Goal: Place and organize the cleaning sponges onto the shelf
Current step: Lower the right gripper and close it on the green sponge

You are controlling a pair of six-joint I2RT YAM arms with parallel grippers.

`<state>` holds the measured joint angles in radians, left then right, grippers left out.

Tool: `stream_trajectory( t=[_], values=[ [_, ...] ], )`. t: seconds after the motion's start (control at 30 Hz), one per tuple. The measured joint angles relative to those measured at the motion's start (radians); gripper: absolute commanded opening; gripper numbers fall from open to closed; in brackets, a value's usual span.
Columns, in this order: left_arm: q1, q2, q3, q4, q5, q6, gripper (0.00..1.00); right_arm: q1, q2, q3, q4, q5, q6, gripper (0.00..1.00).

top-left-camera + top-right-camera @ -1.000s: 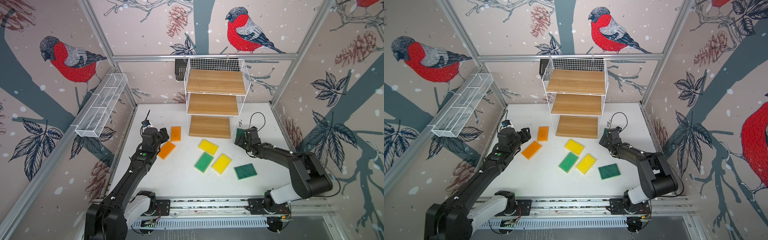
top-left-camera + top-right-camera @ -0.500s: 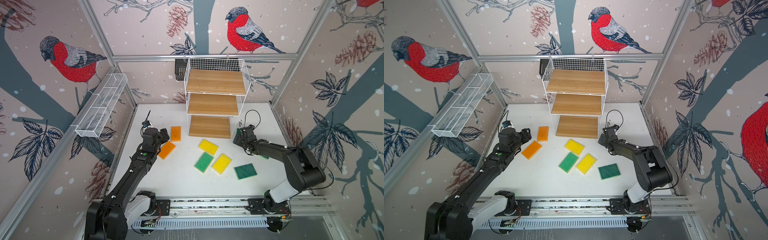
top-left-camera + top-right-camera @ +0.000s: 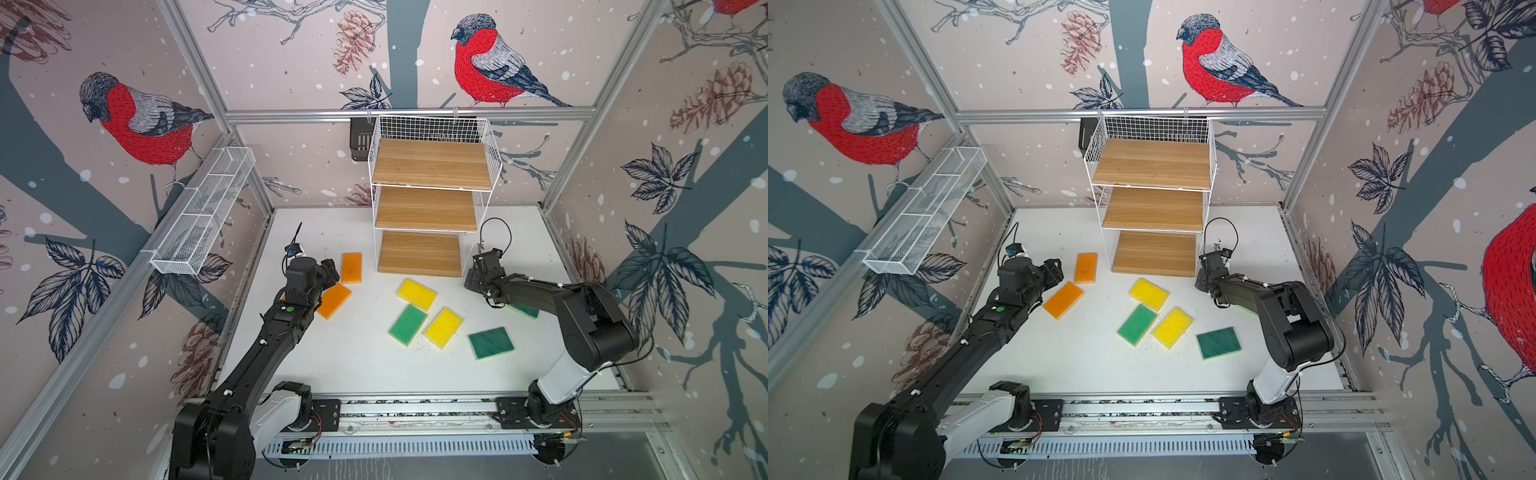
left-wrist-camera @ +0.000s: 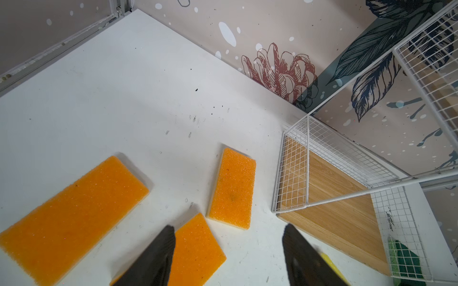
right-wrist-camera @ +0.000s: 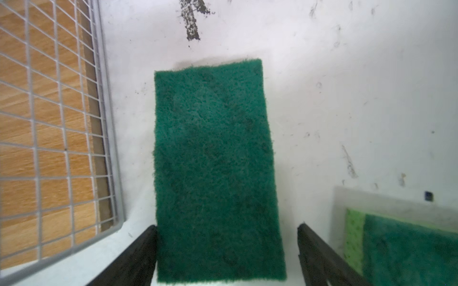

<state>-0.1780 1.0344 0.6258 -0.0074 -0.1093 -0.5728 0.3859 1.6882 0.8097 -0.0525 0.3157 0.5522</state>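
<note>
In both top views the left gripper [image 3: 331, 272] [image 3: 1054, 268] hangs high over the flat white table [image 3: 353, 365], left of the middle of the frame; its jaws are spread wide and pinch nothing; in the left wrist view a flat orange foam sponge [image 4: 198, 247] lies on the table by one finger [image 4: 158, 252], with a second orange sponge [image 4: 71, 215] beside it and a third orange sponge [image 4: 234, 190] nearer the shelf; the tall white wire shelf with three wooden boards [image 3: 426, 208] stands at the upper middle, by the back wall; below it, in the middle, a flat yellow foam sponge [image 3: 417, 294], a light green sponge [image 3: 408, 325], a second yellow sponge [image 3: 443, 327] and a dark green sponge [image 3: 490, 343] lie on the table; the right gripper [image 3: 471, 282] sits low, just right of the shelf's bottom board; in the right wrist view its jaws stand spread on both sides of a dark green scrubbing sponge [image 5: 215, 168] lying flat beside the shelf's wire side; one finger [image 5: 138, 255] is at its edge, the other stands a little apart; a green sponge with a pale rim [image 5: 409, 250] lies near.
</note>
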Motion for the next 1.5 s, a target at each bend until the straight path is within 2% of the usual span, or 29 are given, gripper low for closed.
stream_trajectory(
  t=[0.53, 1.07, 1.5],
  values=[
    [0.0, 0.01, -0.009, 0.001, 0.003, -0.022, 0.7, -0.002, 0.048, 0.042, -0.007, 0.016, -0.083, 0.84],
    [0.0, -0.024, -0.009, -0.004, 0.003, -0.025, 0.69, -0.008, 0.063, 0.048, 0.011, 0.013, -0.101, 0.67],
    [-0.001, -0.074, 0.002, -0.056, 0.009, -0.024, 0.68, 0.029, -0.063, 0.005, -0.105, 0.008, -0.093, 0.67]
  ],
)
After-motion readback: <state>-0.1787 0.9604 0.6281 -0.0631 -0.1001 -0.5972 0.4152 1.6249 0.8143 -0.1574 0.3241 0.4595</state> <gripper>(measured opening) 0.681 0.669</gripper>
